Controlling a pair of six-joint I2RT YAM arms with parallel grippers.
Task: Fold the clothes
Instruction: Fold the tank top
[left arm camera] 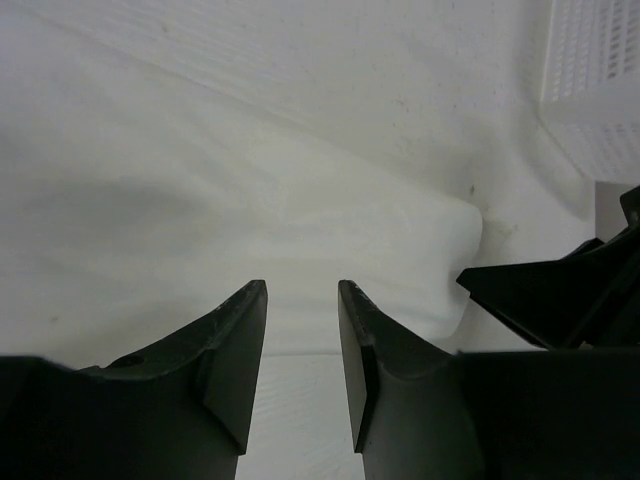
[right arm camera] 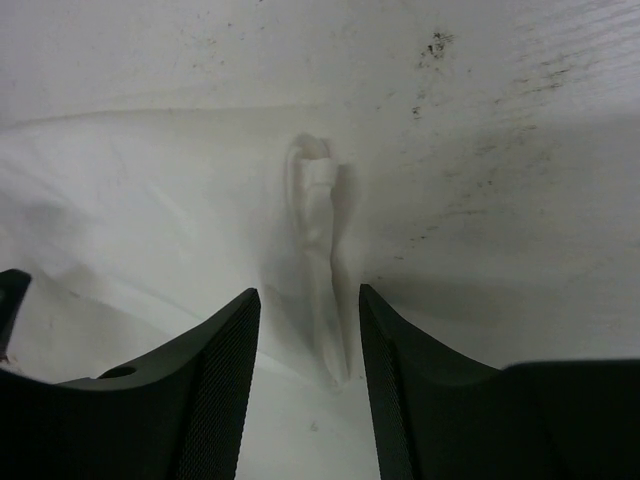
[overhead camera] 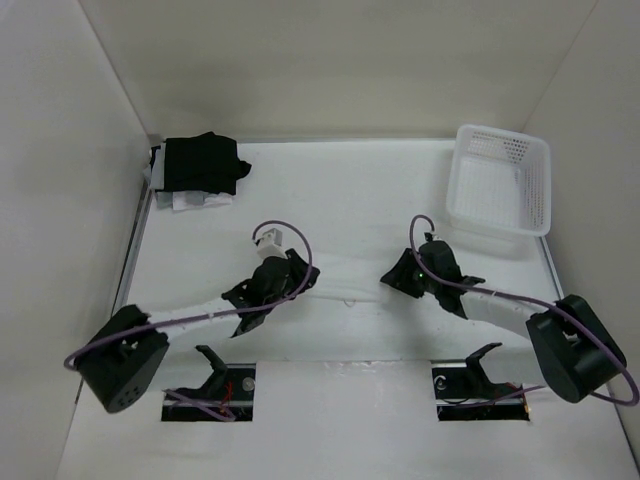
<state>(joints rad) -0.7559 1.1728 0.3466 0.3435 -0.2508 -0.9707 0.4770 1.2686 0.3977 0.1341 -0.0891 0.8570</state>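
The clothes (overhead camera: 348, 268), a thin white garment, lie flat on the white table between my two grippers and are hard to tell from the tabletop. My left gripper (overhead camera: 303, 275) hovers at its left end, open, with fabric (left arm camera: 300, 220) spread in front of the jaws and nothing between them (left arm camera: 302, 292). At the right end my right gripper (overhead camera: 393, 278) is open too. A pinched upright ridge of cloth (right arm camera: 318, 230) stands in the gap of its jaws (right arm camera: 308, 296) and touches neither finger.
Black folded garments (overhead camera: 203, 165) lie at the back left corner. A white lattice basket (overhead camera: 502, 180) stands at the back right; its wall (left arm camera: 595, 70) shows in the left wrist view. The right gripper's body (left arm camera: 560, 300) is across the cloth from the left one.
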